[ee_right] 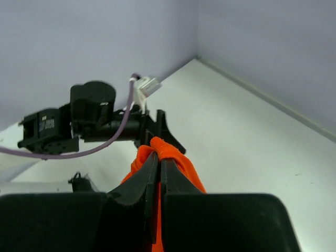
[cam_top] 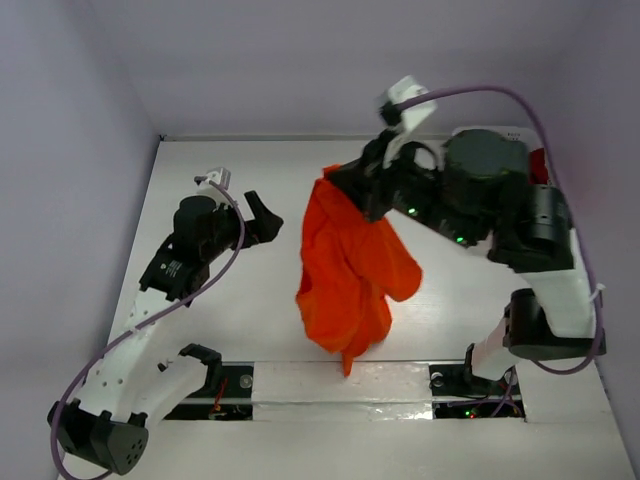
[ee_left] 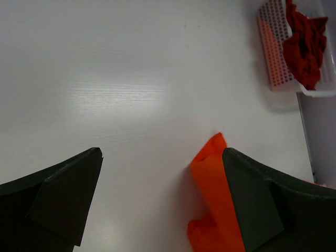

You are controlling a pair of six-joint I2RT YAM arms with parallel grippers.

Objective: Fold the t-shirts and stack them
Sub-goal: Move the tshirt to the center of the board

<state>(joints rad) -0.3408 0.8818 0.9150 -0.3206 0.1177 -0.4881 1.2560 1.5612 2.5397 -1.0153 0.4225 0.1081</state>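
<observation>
A bright orange t-shirt (cam_top: 345, 275) hangs bunched from my right gripper (cam_top: 335, 180), which is shut on its top edge above the middle of the table. The right wrist view shows the cloth (ee_right: 168, 152) pinched between the closed fingers (ee_right: 149, 173). My left gripper (cam_top: 262, 218) stands open to the left of the hanging shirt, apart from it. In the left wrist view the orange cloth (ee_left: 212, 189) shows beside the right finger (ee_left: 262, 205), with nothing between the fingers. Dark red t-shirts (ee_left: 304, 42) lie crumpled in the white basket (ee_left: 273, 52).
The white lattice basket stands at the table's far right, mostly hidden behind the right arm in the top view, with a bit of dark red (cam_top: 538, 160) showing. Grey walls close the table at back and sides.
</observation>
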